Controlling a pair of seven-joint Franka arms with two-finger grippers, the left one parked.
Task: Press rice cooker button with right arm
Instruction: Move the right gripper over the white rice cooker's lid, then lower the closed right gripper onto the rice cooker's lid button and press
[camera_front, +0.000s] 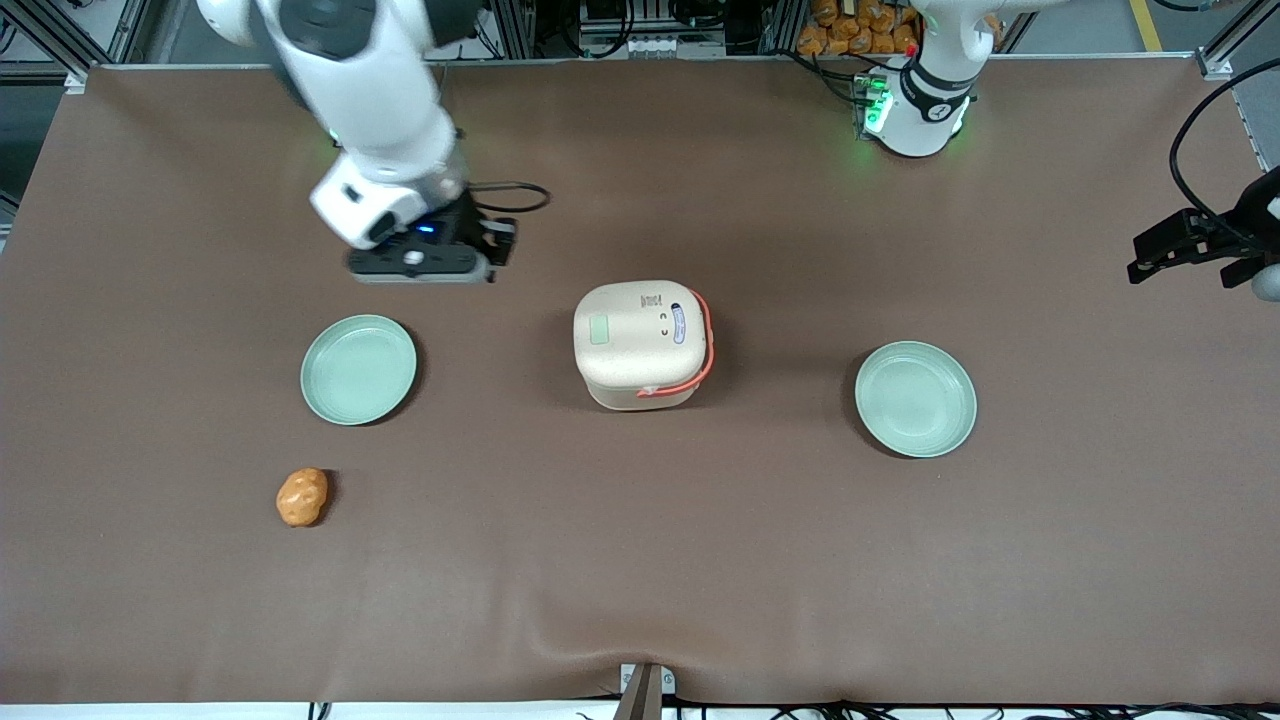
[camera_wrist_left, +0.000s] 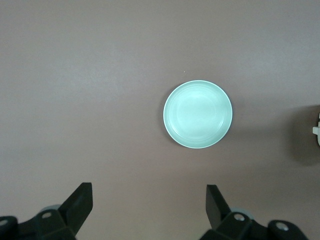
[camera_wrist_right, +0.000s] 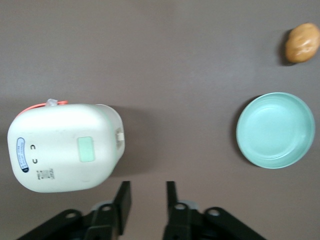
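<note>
The cream-white rice cooker (camera_front: 640, 345) stands closed at the table's middle, its coral handle (camera_front: 706, 340) folded down around the side toward the parked arm. The small mint-green button (camera_front: 600, 329) sits on the lid, on the side toward the working arm. My right gripper (camera_front: 420, 265) hangs above the table, toward the working arm's end from the cooker and a little farther from the front camera. In the right wrist view the gripper (camera_wrist_right: 146, 192) is open and empty over bare cloth, beside the cooker (camera_wrist_right: 62, 147) and its button (camera_wrist_right: 86, 149).
A pale green plate (camera_front: 358, 369) lies just nearer the front camera than the gripper, and also shows in the right wrist view (camera_wrist_right: 276, 130). An orange potato-like lump (camera_front: 302, 497) lies nearer still. A second green plate (camera_front: 915, 398) lies toward the parked arm's end.
</note>
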